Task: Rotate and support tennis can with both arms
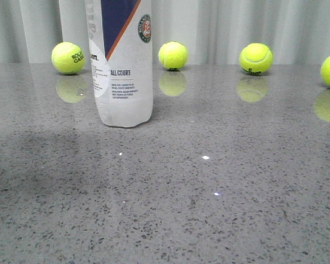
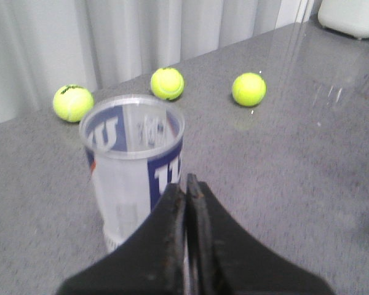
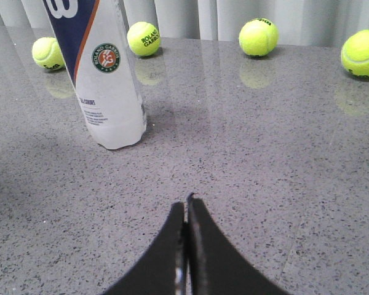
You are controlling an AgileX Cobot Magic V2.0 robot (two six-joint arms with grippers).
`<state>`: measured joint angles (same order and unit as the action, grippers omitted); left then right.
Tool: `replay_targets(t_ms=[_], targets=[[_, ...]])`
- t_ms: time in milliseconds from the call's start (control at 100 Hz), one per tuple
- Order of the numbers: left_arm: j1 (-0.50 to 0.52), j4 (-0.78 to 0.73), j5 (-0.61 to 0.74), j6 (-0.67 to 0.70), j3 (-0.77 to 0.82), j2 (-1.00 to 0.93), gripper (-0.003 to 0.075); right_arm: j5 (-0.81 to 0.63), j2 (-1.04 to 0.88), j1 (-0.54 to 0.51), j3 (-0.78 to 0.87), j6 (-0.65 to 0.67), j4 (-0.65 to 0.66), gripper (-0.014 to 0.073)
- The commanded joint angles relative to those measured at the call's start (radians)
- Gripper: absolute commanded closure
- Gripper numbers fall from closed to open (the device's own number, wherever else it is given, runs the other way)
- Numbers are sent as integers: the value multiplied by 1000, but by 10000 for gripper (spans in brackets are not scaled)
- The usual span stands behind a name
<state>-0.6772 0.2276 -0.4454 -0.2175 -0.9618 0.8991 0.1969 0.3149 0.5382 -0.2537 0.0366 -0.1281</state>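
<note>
The tennis can [image 1: 122, 66] stands upright on the grey table, left of centre in the front view, its top cut off by the frame. Its navy panel, orange stripe, round emblem and "ALL COURT" text face the camera. In the left wrist view the tennis can [image 2: 132, 166] shows its open rim from above; my left gripper [image 2: 186, 184] is shut and empty, raised close beside it. In the right wrist view the tennis can [image 3: 104, 80] stands well away from my right gripper [image 3: 186, 206], which is shut with nothing in it, low over the table. Neither gripper appears in the front view.
Several yellow tennis balls lie along the back of the table by the curtain, among them one [image 1: 68, 58] left of the can, one [image 1: 172, 55] just right of it and one [image 1: 256, 58] further right. A white object [image 2: 350, 15] sits at a far corner.
</note>
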Motion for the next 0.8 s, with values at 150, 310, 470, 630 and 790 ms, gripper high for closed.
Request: replay_targets(t_ms=[150,310,470,630,790], targets=[[-2,-65,77,9,148,-155,739,-75,4,-1,-28,-11,7,654],[101,-146,93,65,227,-218,739,-75,4,-1,-28,-11,7,654],[258,-148,93,65,272,-271,738,-75,4,-1,-28,-11,7,654],[391,-148,93,65,281,-292,738,-75,4,-1,-28,-11,7,654],[441,-228,95,71,318,-389,739,-75,4,-1,-28,-11,7,654]])
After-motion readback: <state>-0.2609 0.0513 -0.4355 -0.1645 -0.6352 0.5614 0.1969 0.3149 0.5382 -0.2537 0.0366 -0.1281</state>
